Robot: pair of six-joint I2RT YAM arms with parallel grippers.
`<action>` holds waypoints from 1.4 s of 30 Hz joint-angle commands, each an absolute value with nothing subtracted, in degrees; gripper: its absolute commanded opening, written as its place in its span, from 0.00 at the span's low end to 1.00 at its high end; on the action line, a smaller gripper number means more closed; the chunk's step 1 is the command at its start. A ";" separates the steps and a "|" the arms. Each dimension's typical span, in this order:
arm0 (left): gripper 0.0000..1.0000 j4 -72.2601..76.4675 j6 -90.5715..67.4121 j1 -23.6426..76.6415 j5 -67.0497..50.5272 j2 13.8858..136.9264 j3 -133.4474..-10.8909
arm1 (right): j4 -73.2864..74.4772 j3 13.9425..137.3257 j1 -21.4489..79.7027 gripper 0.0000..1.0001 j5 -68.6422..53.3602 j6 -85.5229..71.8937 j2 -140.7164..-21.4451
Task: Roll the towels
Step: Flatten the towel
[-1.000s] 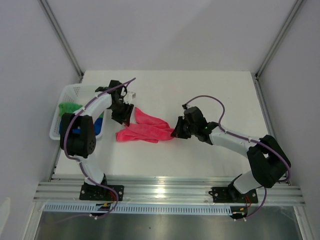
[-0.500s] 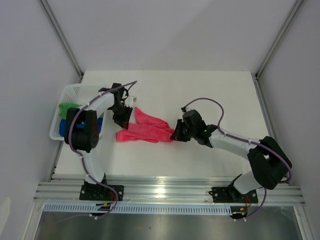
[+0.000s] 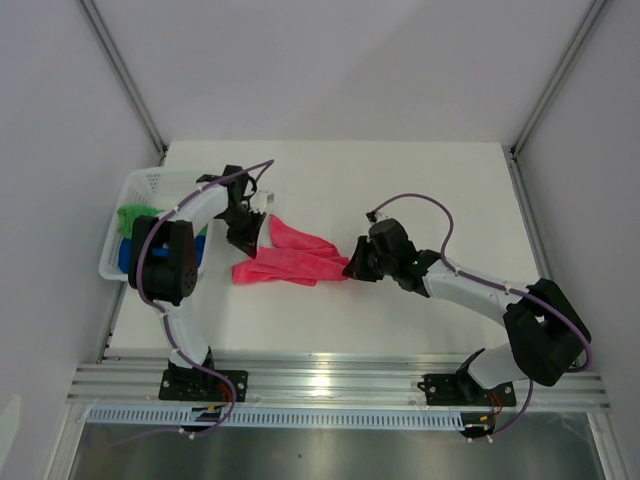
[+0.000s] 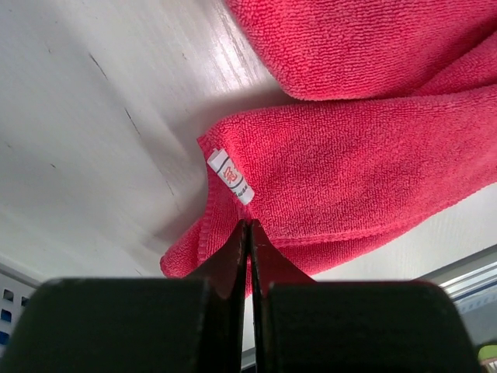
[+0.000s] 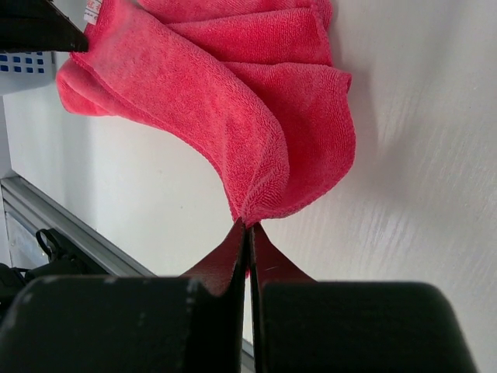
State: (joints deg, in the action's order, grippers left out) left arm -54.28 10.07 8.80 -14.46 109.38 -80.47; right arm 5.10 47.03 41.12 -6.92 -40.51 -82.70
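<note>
A pink-red towel (image 3: 290, 256) lies crumpled in loose folds on the white table, between my two grippers. My left gripper (image 3: 249, 234) is at its left end, shut on the hem (image 4: 248, 227) just below the white label (image 4: 231, 176). Over at the towel's right corner, my right gripper (image 3: 354, 266) is also shut, with a fold of cloth (image 5: 248, 224) pinched between its tips. The towel (image 5: 233, 101) bunches upward from that pinch. A green towel (image 3: 131, 215) and a blue towel (image 3: 127, 255) lie in the basket.
The white mesh basket (image 3: 135, 184) stands at the table's left edge, right beside my left arm. Its wall (image 5: 23, 62) shows at the top left of the right wrist view. An aluminium rail (image 3: 340, 380) runs along the near edge.
My left gripper has gone from open to shut on the towel's left hem. The right gripper stayed shut on its corner and shifted slightly right.
</note>
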 commanded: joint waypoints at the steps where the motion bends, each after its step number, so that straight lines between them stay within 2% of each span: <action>1: 0.01 -54.93 10.37 8.26 -17.05 105.39 -81.39 | 4.66 46.67 41.22 0.00 -4.92 -40.78 -79.89; 5: 0.01 -54.23 9.58 8.26 -18.45 101.52 -81.47 | 5.27 47.02 40.61 0.00 -4.57 -40.26 -78.40; 12: 0.01 -59.23 9.14 8.17 -22.58 91.25 -89.55 | 12.82 53.60 35.52 0.00 -2.03 -34.90 -68.66; 17: 0.01 -63.01 8.97 8.17 -23.73 81.75 -96.83 | 21.00 63.53 32.35 0.00 0.00 -28.14 -60.49; 23: 0.01 -65.39 6.86 8.17 -26.37 74.11 -103.09 | 29.08 81.44 32.95 0.00 0.00 -23.65 -59.94; 27: 0.01 -62.95 6.33 8.17 -24.00 68.75 -104.94 | 31.37 86.55 36.30 0.00 4.57 -21.71 -60.55; 30: 0.01 -61.44 5.45 8.17 -22.85 69.77 -107.56 | 33.13 90.25 34.90 0.00 3.35 -19.87 -64.49; 32: 0.01 -60.56 5.01 8.17 -21.63 72.67 -112.30 | 34.36 95.96 30.88 0.00 -1.38 -18.20 -71.17; 36: 0.01 -58.28 3.35 8.17 -17.07 85.40 -125.74 | 35.15 111.05 21.31 0.00 -9.22 -16.09 -86.62; 37: 0.01 -58.18 1.86 8.17 -15.83 92.56 -137.43 | 36.11 121.01 19.44 0.00 -10.79 -15.91 -94.40; 40: 0.01 -56.26 -1.82 8.17 -12.23 102.45 -150.25 | 35.43 139.86 13.55 0.00 -16.60 -16.69 -107.53; 41: 0.01 -50.16 -4.19 8.17 -11.26 104.74 -149.77 | 33.33 150.97 12.23 0.00 -17.31 -17.66 -115.50; 42: 0.01 -46.27 -5.44 8.17 -9.86 105.11 -147.59 | 30.44 154.82 10.74 0.00 -17.58 -21.32 -118.53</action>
